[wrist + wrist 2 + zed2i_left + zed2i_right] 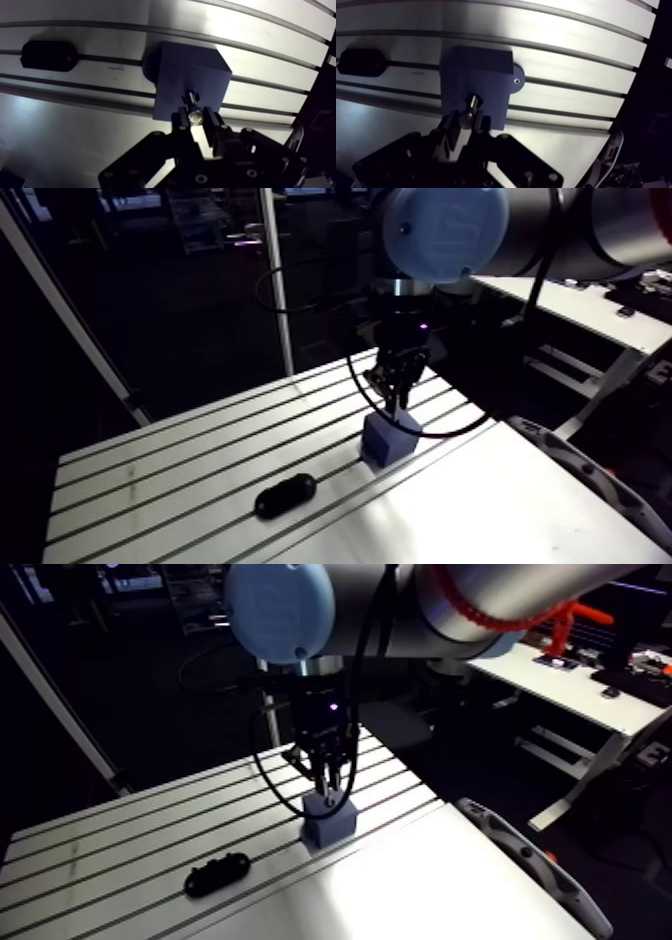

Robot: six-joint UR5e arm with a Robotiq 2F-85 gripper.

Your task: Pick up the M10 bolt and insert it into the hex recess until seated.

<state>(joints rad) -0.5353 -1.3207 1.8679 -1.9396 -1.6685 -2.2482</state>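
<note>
While the claw point(196, 124) hangs over the blue block point(185, 70), it is clamped on the bolt point(193, 107) — tip down, at the block's top face. Black part point(48, 55) lies well apart on the slotted surface point(75, 130).

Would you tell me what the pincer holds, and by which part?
The pincer grips the bolt by one end; the free end points at the blue block.

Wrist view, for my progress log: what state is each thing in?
blue block: standing on the table.
gripper: shut on the bolt.
bolt: gripped, tip at the blue block's top.
black part: lying on the table, apart from the blue block.
</note>
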